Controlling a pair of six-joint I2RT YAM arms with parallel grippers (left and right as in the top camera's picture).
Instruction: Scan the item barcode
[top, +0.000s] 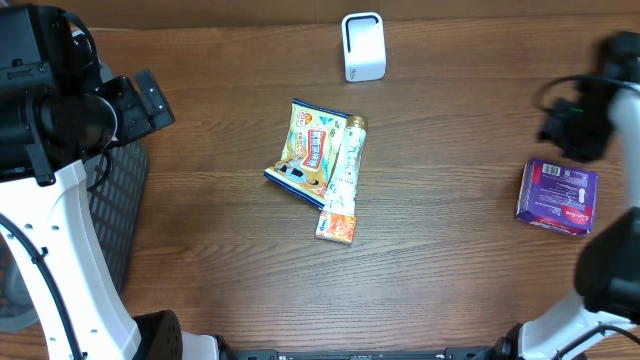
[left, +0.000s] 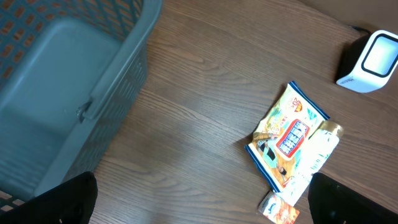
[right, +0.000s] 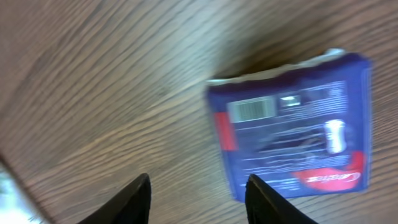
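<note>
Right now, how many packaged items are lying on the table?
4: a snack bag at the centre, a white tube overlapping its right edge, a small orange packet at the tube's lower end, a purple pack far right. More could hide beneath the pile.

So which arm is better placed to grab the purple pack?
Right. The right gripper, open, hovers just beside the purple pack; the left gripper sits far off by the basket.

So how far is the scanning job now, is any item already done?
Possibly one: the purple pack lies alone at the right, barcode up; whether it was scanned I cannot tell. Nothing is in hand: right gripper and left gripper are both open and empty. The snack bag, tube and small orange packet wait near the scanner.
</note>
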